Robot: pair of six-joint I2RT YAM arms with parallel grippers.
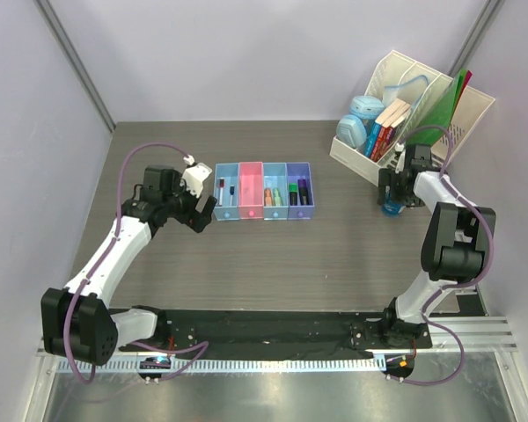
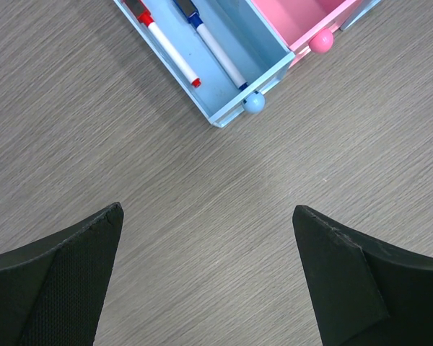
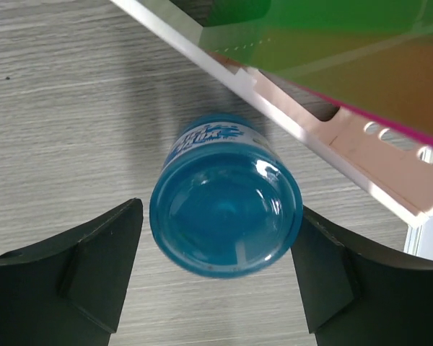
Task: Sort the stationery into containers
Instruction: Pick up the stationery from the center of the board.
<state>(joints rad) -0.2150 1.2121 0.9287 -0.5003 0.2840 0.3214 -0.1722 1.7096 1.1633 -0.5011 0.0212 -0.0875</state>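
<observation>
- Toward twelve o'clock, your trays (image 1: 251, 189) hold markers (image 2: 172, 52) and highlighters (image 1: 286, 193).
- At two o'clock the blue roll (image 3: 225, 205) is left to sort, right gripper (image 3: 218, 213) spread wide around it.
- Left gripper (image 2: 208, 209) gapes, empty.

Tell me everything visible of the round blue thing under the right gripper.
The round blue item looks like glossy translucent plastic, one circular end facing the wrist camera, blue lettering on its side. It sits on the wood-grain table beside the white rack. The right gripper is open, fingers flanking it; contact is unclear.
</observation>
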